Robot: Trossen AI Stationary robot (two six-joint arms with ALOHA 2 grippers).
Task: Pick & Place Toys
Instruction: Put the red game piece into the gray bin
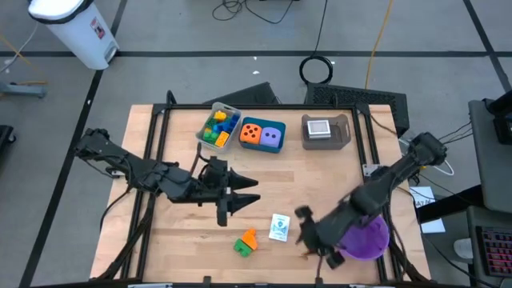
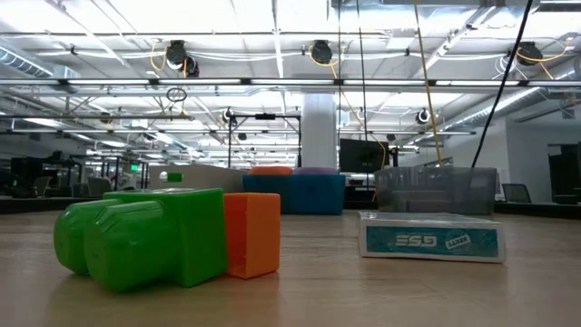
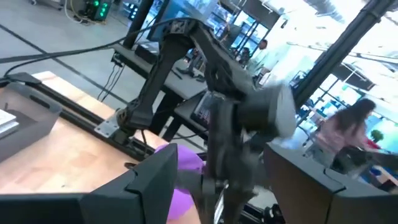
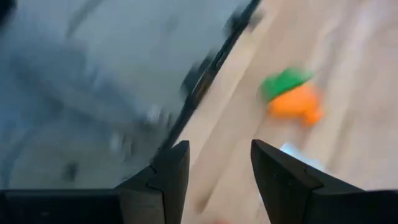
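The high view looks straight down on the whole table [image 1: 264, 184] and both arms. The low view sits at table-top height, very near a green brick [image 2: 145, 238] and orange brick [image 2: 252, 233], facing the room behind. The left wrist view looks across at the right arm [image 3: 242, 118]. The right wrist view looks down past its fingers [image 4: 283, 174], sharing those bricks.

Open tool [image 4: 216, 171] faces green brick [image 4: 283, 82] touching orange brick [image 4: 297, 104].
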